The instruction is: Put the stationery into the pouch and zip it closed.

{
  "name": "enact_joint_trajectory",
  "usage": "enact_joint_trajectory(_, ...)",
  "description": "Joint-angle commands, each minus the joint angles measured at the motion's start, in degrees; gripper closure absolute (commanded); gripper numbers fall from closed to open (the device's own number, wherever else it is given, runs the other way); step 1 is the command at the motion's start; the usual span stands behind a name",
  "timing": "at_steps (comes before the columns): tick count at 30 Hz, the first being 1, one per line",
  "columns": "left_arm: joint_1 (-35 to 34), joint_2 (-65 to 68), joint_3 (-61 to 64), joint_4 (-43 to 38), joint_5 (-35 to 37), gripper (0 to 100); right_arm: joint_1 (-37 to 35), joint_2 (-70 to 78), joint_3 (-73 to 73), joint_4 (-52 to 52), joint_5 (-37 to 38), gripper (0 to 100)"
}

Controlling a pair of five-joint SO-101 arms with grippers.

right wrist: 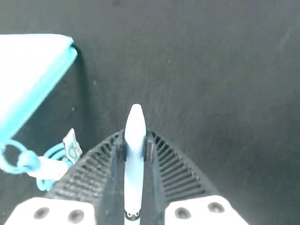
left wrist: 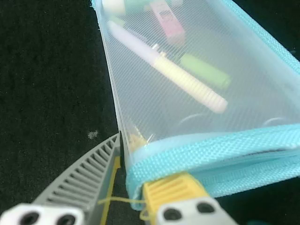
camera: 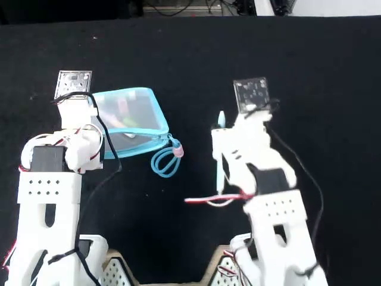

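A translucent pouch (camera: 128,122) with a light blue zipper band lies on the black table, left of centre. Inside it are a pale pen (left wrist: 183,77), a pink item (left wrist: 166,21) and a green item (left wrist: 206,72). My left gripper (camera: 95,128) is at the pouch's left end, shut on the corner of the zipper band (left wrist: 131,159). My right gripper (camera: 221,140) hangs to the right of the pouch, apart from it, shut on a light blue pen (right wrist: 134,154) whose tip sticks out past the fingers. The pouch's corner (right wrist: 28,75) lies off to the side in the right wrist view.
A blue strap loop with a pink bead (camera: 168,156) trails from the pouch's right end, between the pouch and my right gripper. Red and white wires (camera: 214,199) hang off the right arm. The black table (camera: 321,77) stretches away to the right and back.
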Motion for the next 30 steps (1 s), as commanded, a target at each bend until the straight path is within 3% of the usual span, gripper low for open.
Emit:
enact_joint_trajectory(1, 0.5, 0.5, 1.1, -0.2, -0.4, 97, -0.7, -8.5, 0.9, 0.5, -0.4, 98.7)
enact_joint_trajectory(13, 0.5, 0.5, 1.1, -0.2, -0.4, 97, -1.2, -29.7, 5.4, 0.5, -0.4, 98.7)
enact_joint_trajectory(25, 0.5, 0.5, 1.1, -0.2, -0.4, 97, -15.6, -39.3, 5.8, -7.4, 0.2, 98.7)
enact_joint_trajectory(30, 0.5, 0.5, 1.1, -0.2, -0.4, 97, -18.7, -39.3, 5.8, -9.8, 6.0, 98.7)
